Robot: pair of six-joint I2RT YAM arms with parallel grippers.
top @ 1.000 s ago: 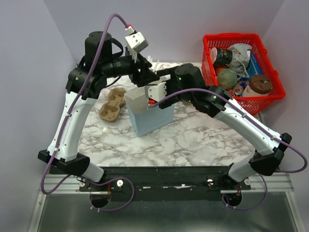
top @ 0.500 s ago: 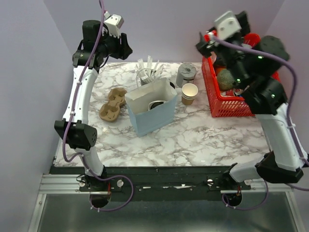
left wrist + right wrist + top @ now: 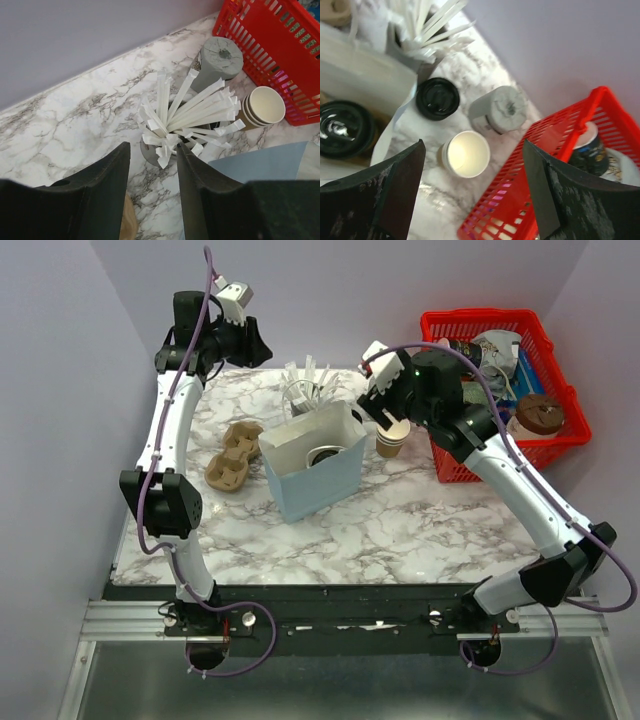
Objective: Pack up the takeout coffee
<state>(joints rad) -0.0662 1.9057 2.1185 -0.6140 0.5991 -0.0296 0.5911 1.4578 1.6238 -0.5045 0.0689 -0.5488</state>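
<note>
1. The takeout coffee [image 3: 322,454] stands inside the open blue paper bag [image 3: 312,485] at the centre of the overhead view. Only its black lid shows above the bag's white inner wall.
2. The right jaws hang wide apart with nothing between them. They are above the lidless paper cup stack [image 3: 465,155], which stands just right of the bag.
3. A stack of black lids [image 3: 437,98] sits to the upper left of those cups, just beside the bag's edge. A grey cylinder [image 3: 497,112] is close above the cups. The red basket [image 3: 555,165], full of mixed items, closes off the right side.
4. The left jaws are high in the upper left of the overhead view. The gap between them is narrow and they hold nothing. Below them is a holder of wrapped straws [image 3: 185,115], which stands just behind the bag.
5. A cardboard cup carrier [image 3: 230,455] lies left of the bag on the marble surface [image 3: 400,530].
</note>
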